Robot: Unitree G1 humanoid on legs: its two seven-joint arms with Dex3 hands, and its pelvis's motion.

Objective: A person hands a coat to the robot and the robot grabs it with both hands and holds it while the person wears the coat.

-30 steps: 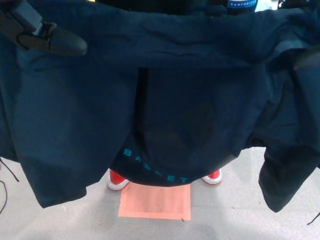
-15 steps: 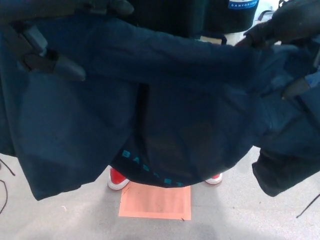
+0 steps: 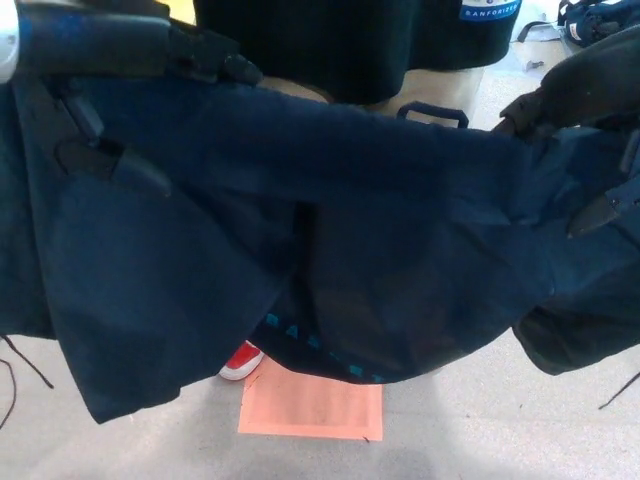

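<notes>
- Since the earlier frames, the coat (image 3: pixel 330 230) is sagging lower in our head view: more of the person's dark top (image 3: pixel 330 40) is showing above its upper edge, and only one red shoe (image 3: pixel 240 362) is peeking out below the hem where two were showing. Part of that may be our camera shifting.
- We are holding the coat spread across the view, in front of the person and above the orange floor mark (image 3: pixel 310 408).
- Our left hand (image 3: pixel 105 160) is gripping the coat near its upper left edge, fingers pressing into the cloth.
- Our right hand (image 3: pixel 610 205) is mostly in view at the right; one dark finger is showing above the coat's upper edge and another against the fabric, and it is apparently clamping that end.
- We are judging the step as the holding stage, with the person still working into the coat.
- Next we are needing a steady, level grip, keeping the upper edge taut so the sleeves stay reachable.
- Its long axis is running left to right, tilting down a little toward the right, hem hanging toward the floor (image 3: pixel 500 430).
</notes>
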